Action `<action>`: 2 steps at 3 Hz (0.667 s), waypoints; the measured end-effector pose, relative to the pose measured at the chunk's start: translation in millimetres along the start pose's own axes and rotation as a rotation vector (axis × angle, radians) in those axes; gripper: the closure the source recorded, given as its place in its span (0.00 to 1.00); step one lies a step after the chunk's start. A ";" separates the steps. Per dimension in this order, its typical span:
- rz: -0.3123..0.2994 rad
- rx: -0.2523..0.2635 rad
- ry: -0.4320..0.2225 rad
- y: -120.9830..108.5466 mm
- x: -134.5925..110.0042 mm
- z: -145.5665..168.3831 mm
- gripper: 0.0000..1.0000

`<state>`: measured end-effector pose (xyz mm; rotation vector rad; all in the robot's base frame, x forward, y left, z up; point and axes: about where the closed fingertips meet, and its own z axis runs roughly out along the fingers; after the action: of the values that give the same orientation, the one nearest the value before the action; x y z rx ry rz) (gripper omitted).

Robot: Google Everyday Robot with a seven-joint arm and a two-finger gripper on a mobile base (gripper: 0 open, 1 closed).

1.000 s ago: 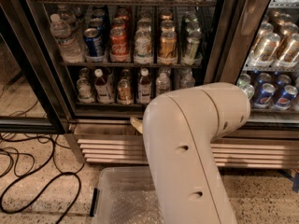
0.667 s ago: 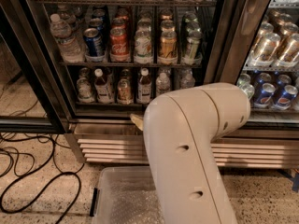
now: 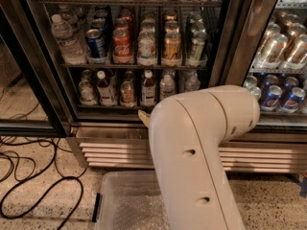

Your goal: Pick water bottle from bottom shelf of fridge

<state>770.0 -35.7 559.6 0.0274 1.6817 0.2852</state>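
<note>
Claw mostly hidden behind my arm, low before fridge, grip I cannot tell | water bottle small, clear, upright on bottom shelf beside brown-liquid bottles

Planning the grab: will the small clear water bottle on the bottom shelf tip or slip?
Standing tall and narrow, the water bottle probably tips if nudged. Its clear plastic likely flexes. The gripper peeks out below its shelf.

The glass-door display cooler's lowest dark wire rack is presenting six small front-row bottles and cans. The rack above is presenting five front cans and one large clear bottle. One claw is showing at the lowest rack's front edge, mostly hidden behind one cream arm.
</note>
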 end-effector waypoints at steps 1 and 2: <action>-0.009 0.021 -0.041 -9.3 -15.3 3.5 0.10; -0.007 0.033 -0.065 -14.7 -24.4 8.0 0.12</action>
<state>783.3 -53.0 579.6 0.0553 1.6215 0.2489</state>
